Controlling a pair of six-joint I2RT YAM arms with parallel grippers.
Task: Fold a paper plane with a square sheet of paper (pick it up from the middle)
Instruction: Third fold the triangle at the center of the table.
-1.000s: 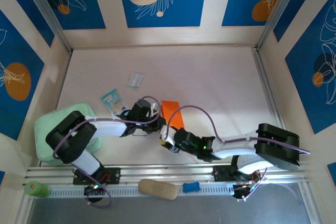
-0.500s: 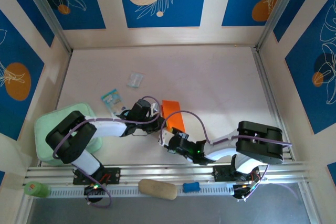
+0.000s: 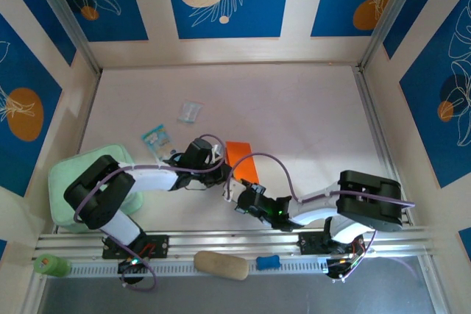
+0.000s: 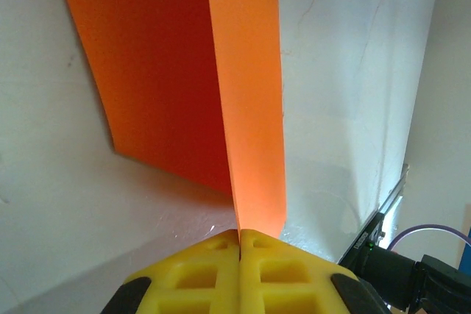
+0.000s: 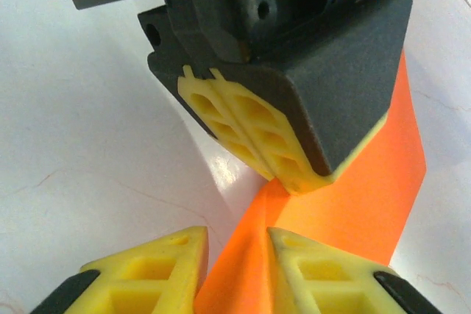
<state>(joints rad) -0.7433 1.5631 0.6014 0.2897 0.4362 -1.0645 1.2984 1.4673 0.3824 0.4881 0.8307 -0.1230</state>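
Although the square sheet of paper [image 4: 162, 71] carried one long crease, with a paler flap rising from the part that lay flat on the desk [image 3: 309, 108], it was no dart. It had no pointed nose and no wings, so most of the folding looked left to do. It lay to the right of the mint green pad [image 3: 70, 178], well apart from it. The left end effector [image 4: 239, 234], on the pad's side of the sheet, was pinched tight on the flap's edge. The right end effector [image 5: 235, 239], farther from the pad, stood narrowly parted astride the raised crease, apparently not clamped.
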